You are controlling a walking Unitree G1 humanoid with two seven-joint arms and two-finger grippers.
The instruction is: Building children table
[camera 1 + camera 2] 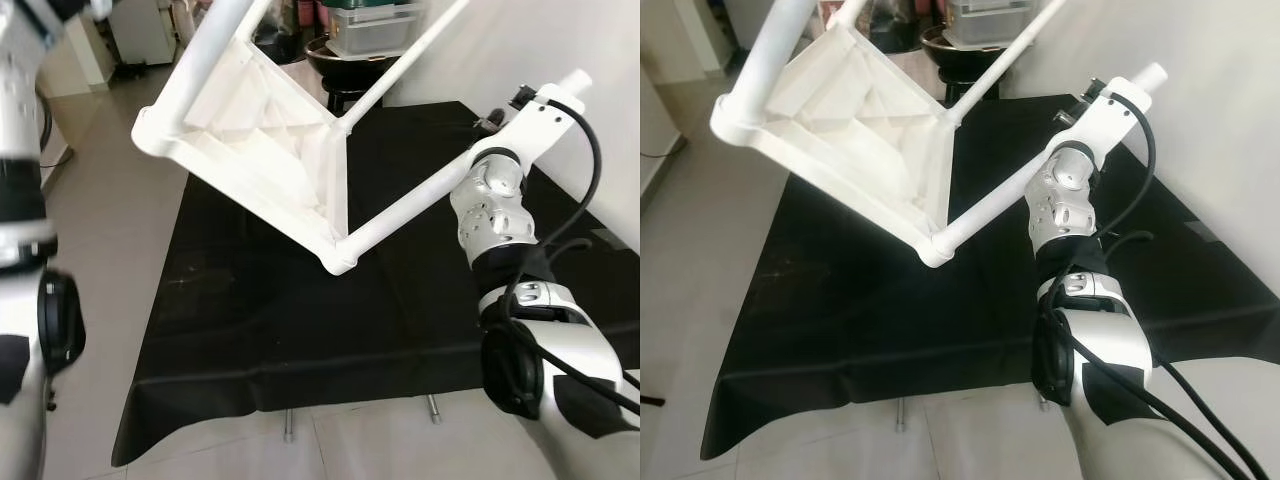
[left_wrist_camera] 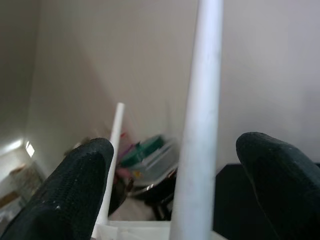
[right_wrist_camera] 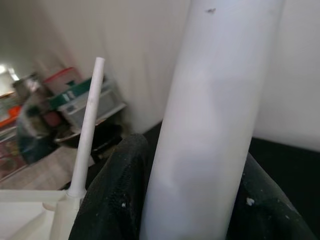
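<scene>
White plastic table (image 1: 262,150), one unit, sits upturned and tilted above a black cloth (image 1: 300,320), one corner resting on it. Four legs counted in the eye views. Right gripper (image 3: 195,200) is clenched on one leg (image 1: 455,172), fingers (image 3: 117,200) pressed to both sides in its wrist view. Left gripper (image 2: 175,185) stands released around a second leg (image 2: 200,120), fingers (image 2: 75,185) apart from it. Wrist views add stacked bins (image 3: 85,100) against the wall. Two metal rods (image 1: 288,425) stand upright below the cloth's front edge.
</scene>
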